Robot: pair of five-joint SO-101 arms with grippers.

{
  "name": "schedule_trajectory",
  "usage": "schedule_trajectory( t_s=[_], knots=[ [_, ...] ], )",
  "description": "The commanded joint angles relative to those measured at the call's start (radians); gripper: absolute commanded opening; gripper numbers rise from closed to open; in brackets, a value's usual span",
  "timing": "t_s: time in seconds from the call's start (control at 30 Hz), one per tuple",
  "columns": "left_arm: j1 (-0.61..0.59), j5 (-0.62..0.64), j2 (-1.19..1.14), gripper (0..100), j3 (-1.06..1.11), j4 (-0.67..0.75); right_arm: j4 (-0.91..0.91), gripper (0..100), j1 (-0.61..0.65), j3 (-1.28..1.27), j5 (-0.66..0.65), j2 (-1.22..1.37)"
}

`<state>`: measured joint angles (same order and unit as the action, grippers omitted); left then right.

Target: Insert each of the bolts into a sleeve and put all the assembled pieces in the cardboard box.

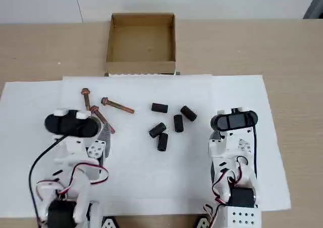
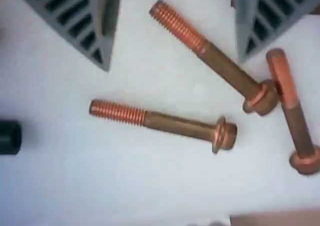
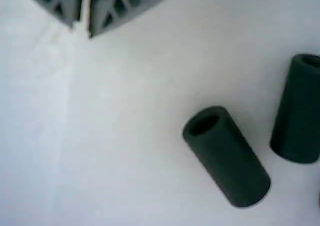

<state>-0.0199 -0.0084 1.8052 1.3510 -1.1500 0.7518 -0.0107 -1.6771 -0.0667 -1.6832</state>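
Four copper bolts (image 1: pixel 86 98) (image 1: pixel 117 105) (image 1: pixel 102 118) lie on the white sheet (image 1: pixel 131 157) at the left. Several black sleeves (image 1: pixel 159 107) (image 1: pixel 178 123) (image 1: pixel 162 141) are scattered in the middle. The cardboard box (image 1: pixel 143 61) stands behind the sheet with nothing in it. My left gripper (image 2: pixel 172 61) is open just above the bolts, and the threaded end of one bolt (image 2: pixel 215 61) lies between its grey fingers (image 2: pixel 85 21). Three more bolts (image 2: pixel 165 122) (image 2: pixel 295 111) rest beside it. My right gripper (image 3: pixel 82 28) is shut and holds nothing, a short way from two sleeves (image 3: pixel 227 156) (image 3: pixel 298 108).
The left arm (image 1: pixel 70 124) and right arm (image 1: pixel 233 121) stand at the near side of the sheet. Bare wooden table (image 1: pixel 292 51) surrounds it. One sleeve (image 2: pixel 9 137) lies at the edge of the left wrist view.
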Motion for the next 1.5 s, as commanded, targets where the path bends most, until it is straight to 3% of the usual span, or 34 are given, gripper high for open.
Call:
schedule_trajectory(
  t_s=[0.0,0.2,0.4,0.57,0.77,1.13,1.47],
  knots=[
    [0.008,-0.037,0.005,16,-0.148,-0.069,0.004,0.3,0.001,-0.014,0.005,-0.015],
    [0.003,-0.046,-0.206,16,-0.438,-0.219,0.004,0.3,0.001,-0.014,0.005,-0.015],
    [0.003,0.068,-0.508,16,-0.768,-0.361,0.004,0.3,0.001,-0.014,0.005,-0.015],
    [0.003,0.092,-0.657,8,-0.947,-0.445,0.004,0.3,0.001,-0.014,0.005,-0.015],
    [0.003,0.091,-0.726,5,-1.017,-0.532,0.004,0.3,0.004,-0.014,0.008,-0.015],
    [0.003,0.097,-0.876,5,-1.132,-0.557,0.005,0.4,0.027,-0.002,0.002,-0.012],
    [0.003,0.097,-1.114,5,-1.291,-0.601,0.297,0.5,0.18,0.374,0.0,0.004]
  ],
)
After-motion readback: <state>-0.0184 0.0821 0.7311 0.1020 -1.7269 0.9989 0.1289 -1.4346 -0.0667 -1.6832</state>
